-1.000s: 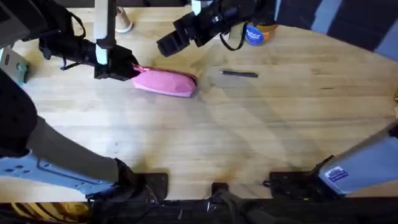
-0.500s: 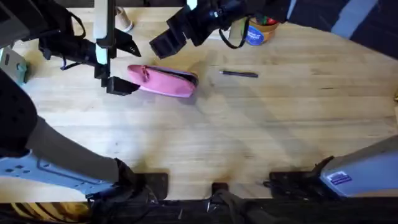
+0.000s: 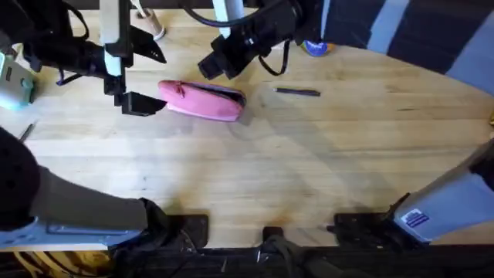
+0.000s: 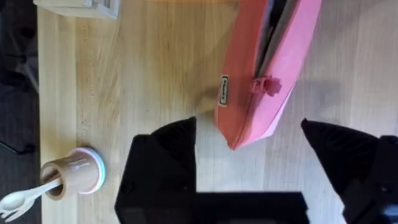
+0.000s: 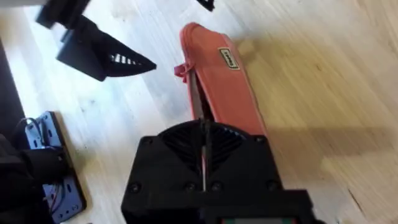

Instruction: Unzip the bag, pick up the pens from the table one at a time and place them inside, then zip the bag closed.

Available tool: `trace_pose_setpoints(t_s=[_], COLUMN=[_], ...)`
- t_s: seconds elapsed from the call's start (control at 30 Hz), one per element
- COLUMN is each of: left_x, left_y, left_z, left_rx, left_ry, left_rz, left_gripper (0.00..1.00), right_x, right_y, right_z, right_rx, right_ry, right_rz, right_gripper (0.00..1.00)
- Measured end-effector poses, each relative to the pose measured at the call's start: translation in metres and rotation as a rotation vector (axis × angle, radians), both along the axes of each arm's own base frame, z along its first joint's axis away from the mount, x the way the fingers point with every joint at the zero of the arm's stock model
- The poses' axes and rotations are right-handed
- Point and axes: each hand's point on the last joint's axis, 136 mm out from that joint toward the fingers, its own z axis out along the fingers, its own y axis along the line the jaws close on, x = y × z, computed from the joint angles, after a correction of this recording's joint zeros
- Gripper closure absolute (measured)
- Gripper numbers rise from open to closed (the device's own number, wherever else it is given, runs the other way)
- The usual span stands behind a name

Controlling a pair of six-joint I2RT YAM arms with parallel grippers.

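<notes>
Spanning every view: the surface [image 3: 309, 170], pale joined planks with visible grain, carrying all items below.

Left arm, entering from the upper left; its left end effector [image 3: 147, 79] hovers just beside the pouch's left end with both black fingers [image 4: 168, 149] spread wide, released, gripping nothing. In the left wrist view the pouch's end lies between the two fingertips without touching either.

Right arm, reaching across from the far side; its right end effector [image 3: 216, 66] sits over the far edge of the pouch. In the right wrist view its fingers look drawn together over the zipper line, whether on the fabric or not I cannot tell.

The bag [image 3: 202, 100]: pink, elongated, lying flat left of centre, zipper partly parted, with the pink pull tab [image 4: 266, 85] near its left end.

One pen [image 3: 296, 92]: thin, dark, lying flat to the right of the pouch, apart from it.

Small beige cup [image 4: 73, 176] holding a white utensil, beyond the left end effector.
</notes>
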Motion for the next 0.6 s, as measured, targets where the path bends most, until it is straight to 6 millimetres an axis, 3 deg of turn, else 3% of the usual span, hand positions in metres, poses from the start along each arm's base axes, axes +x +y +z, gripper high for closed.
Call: trace_pose_setpoints(t_s=[0.23, 0.6], left_x=[-0.012, -0.013], left_y=[0.001, 0.002], left_z=[0.020, 0.020], left_rx=[0.008, 0.005], left_ry=[-0.020, -0.012], left_rz=[0.019, 0.022], left_gripper=[0.008, 0.008], right_x=[-0.003, 0.005], right_y=[0.008, 0.006], right_z=[-0.033, -0.042], right_rx=[-0.056, -0.123], right_ry=[0.033, -0.028], right_rz=[0.022, -0.017], right_gripper=[0.970, 0.972])
